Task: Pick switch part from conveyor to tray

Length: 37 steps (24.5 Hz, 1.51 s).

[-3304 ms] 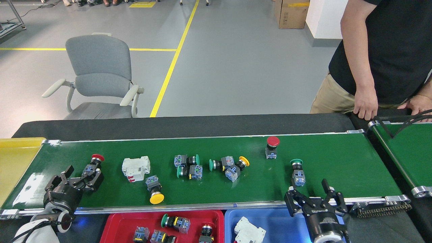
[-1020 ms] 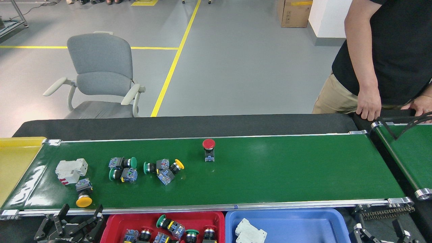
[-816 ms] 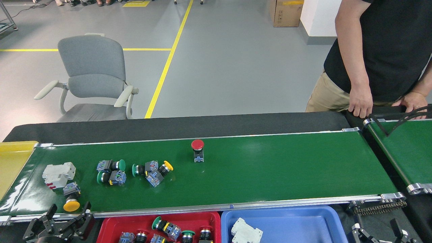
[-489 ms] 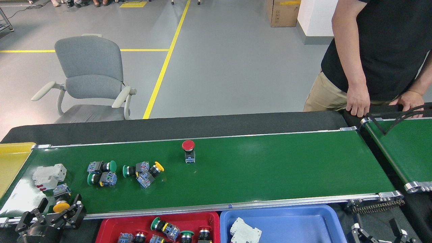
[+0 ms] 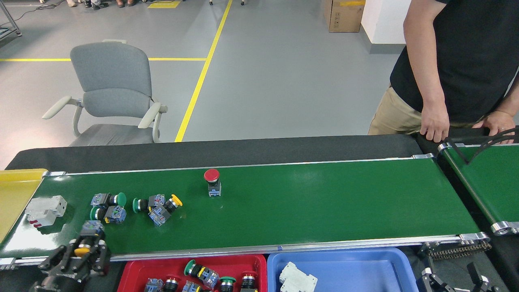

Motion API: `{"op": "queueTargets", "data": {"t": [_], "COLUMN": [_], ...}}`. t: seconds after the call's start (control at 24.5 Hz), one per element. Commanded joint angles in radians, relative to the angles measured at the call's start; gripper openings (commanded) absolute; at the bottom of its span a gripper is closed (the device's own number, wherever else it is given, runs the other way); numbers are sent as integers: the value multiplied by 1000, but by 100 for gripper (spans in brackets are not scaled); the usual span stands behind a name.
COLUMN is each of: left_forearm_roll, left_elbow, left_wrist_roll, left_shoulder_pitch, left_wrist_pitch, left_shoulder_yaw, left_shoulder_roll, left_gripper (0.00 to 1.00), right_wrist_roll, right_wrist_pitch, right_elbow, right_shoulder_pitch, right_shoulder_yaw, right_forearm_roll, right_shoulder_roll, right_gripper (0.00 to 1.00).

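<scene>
Conveyor: long glossy green belt, silver rails. Red tray sits just below its near rail, already holding several switches.

Left gripper is over the near left corner of the belt, fingers closed around the yellow-capped switch part. Right gripper, bottom right, is only partly in frame; I cannot tell its opening.

Handling judgement: the part looks light, rigid, hard plastic. The domed cap is probably slippery; the squarer contact block or the collar under the cap should give flatter, surer faces.

Appearance: round yellow mushroom cap, black body, grey-blue terminal block at the far end, lying on its side.
</scene>
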Motion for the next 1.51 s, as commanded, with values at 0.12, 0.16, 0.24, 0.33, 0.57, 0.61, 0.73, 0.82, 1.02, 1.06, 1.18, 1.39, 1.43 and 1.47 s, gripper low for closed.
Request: {"op": "queueTargets", "data": {"t": [0.12, 0.16, 0.24, 0.33, 0.57, 0.61, 0.73, 0.82, 1.02, 1.06, 1.18, 1.39, 1.43, 1.47], "left_forearm_roll": [-3, -3, -3, -3, 3, 5, 5, 5, -3, -4, -7, -69, -72, -72], "left_elbow": [-93, -93, -93, -93, -91, -89, -89, -86, -77, -48, 75, 276, 305, 335], "left_wrist_roll": [-4, -4, -4, -4, -3, -3, -1, -1, -1, -1, -1, 8, 8, 8], "left_shoulder_pitch": [98, 98, 98, 98, 98, 101, 107, 104, 31, -8, -115, -278, -299, -313], "left_wrist_pitch": [-145, -145, -145, -139, 82, 84, 88, 94, 114, 114, 113, 114, 114, 114], "left_shoulder_yaw": [-84, -84, -80, -70, 71, 103, 163, 164, 167, 160, 154, 78, 69, 69], "left_shoulder_roll": [-89, -90, -89, -90, -90, -85, -81, -75, -29, -10, 42, 109, 112, 112], "left_gripper": [100, 100, 100, 100, 100, 100, 100, 100, 100, 100, 100, 99, 99, 99], "right_wrist_roll": [8, 16, 31, 46, 123, 141, 149, 148, 148, 148, 148, 148, 148, 148], "right_wrist_pitch": [-71, -81, -146, -240, -257, -239, -145, -64, -25, -25, -25, -25, -25, -25], "right_elbow": [-16, -16, -16, -19, -47, -53, -55, -55, -55, -55, -55, -55, -53, -53], "right_shoulder_pitch": [0, -2, -3, -3, -45, -48, -63, -68, -75, -77, -78, -72, -72, -71], "right_shoulder_yaw": [-1, -1, -1, -1, 10, 21, 87, 136, 214, 214, 215, 217, 217, 217], "right_forearm_roll": [-5, -5, -6, -11, -11, -6, 15, 58, 70, 70, 70, 70, 70, 70], "right_shoulder_roll": [-9, -11, -15, -14, 19, 29, 34, 35, 29, 29, 32, 26, 26, 26], "right_gripper": [100, 100, 100, 100, 99, 99, 98, 98, 98, 98, 98, 98, 99, 99]}}
